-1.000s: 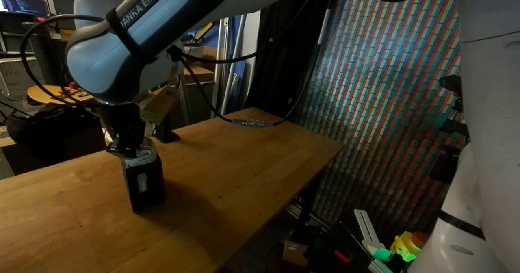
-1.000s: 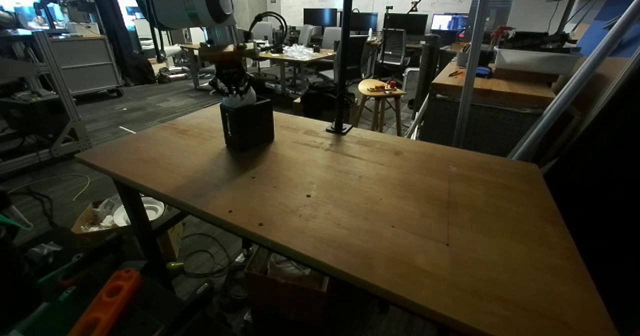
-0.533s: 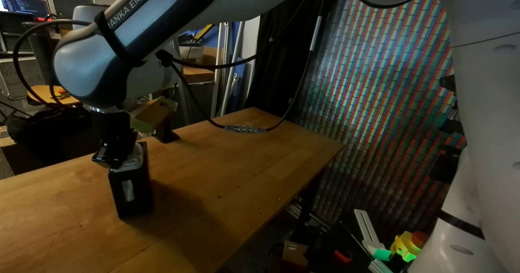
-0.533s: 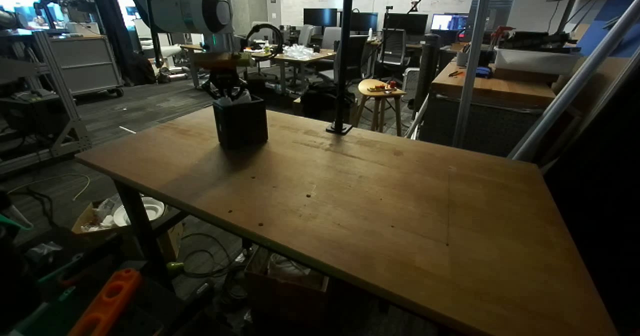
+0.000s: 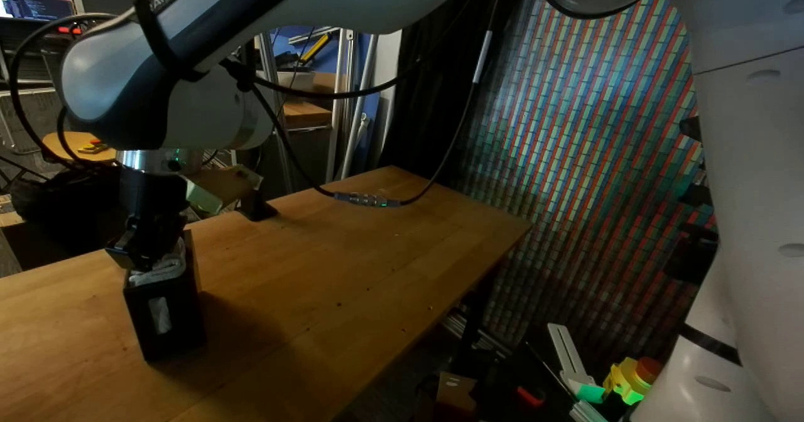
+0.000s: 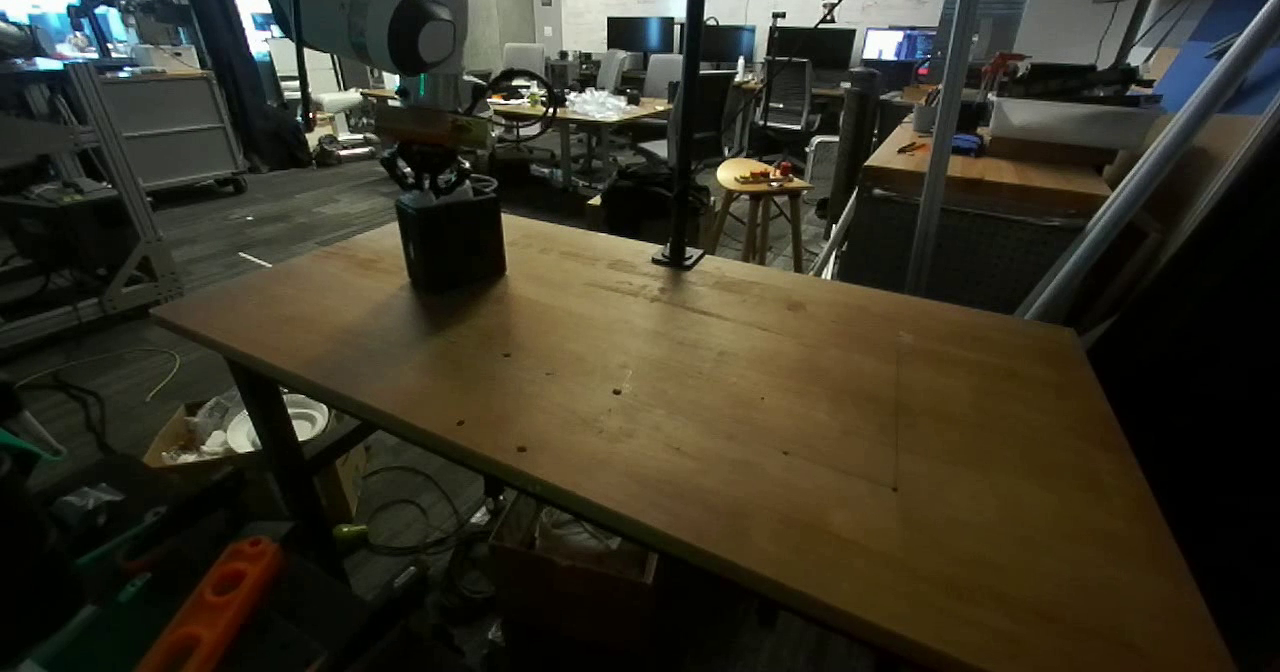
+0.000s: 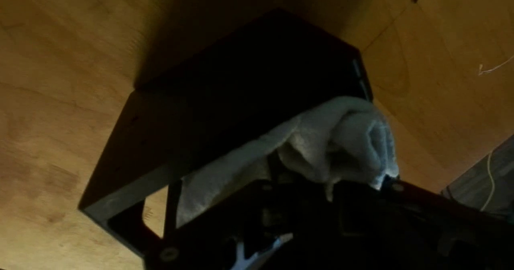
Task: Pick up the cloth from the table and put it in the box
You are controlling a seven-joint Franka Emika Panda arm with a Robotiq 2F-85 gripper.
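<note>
At the pincer [image 6: 433,187]: points down, toward 6 o'clock in both exterior views, into the mouth of the black box [image 6: 455,242]. Sits right at the cloth [image 7: 315,141], with dark tips down by the soft folds. Dark in there, but nearly shut: most likely pinching a fold.

At the cloth: lies bunched up inside the box, near the top. In the wrist view, curls into a fat roll between 1 and 2 o'clock from the pincer, and runs as a flat strip toward 9 o'clock. Seems to poke up a bit past the rim at the roll end.

At the box: wraps around the cloth and looks upright. In an exterior view, sits toward 10 o'clock on the wooden table [image 6: 700,372]. Farther out, at 3 o'clock from the box: a black pole [image 6: 688,112] on the table's far edge, and past that, a small stool [image 6: 731,172].

Looks like the last step: putting the cloth in the box. Seems past the picking up and almost done with the putting in.

Next, needs a clean letting go. Spread the tips wide, shake off any fold, then go straight up toward 12 o'clock, nice and slow. Watch the roll: could snag on a tip and pop back out.
</note>
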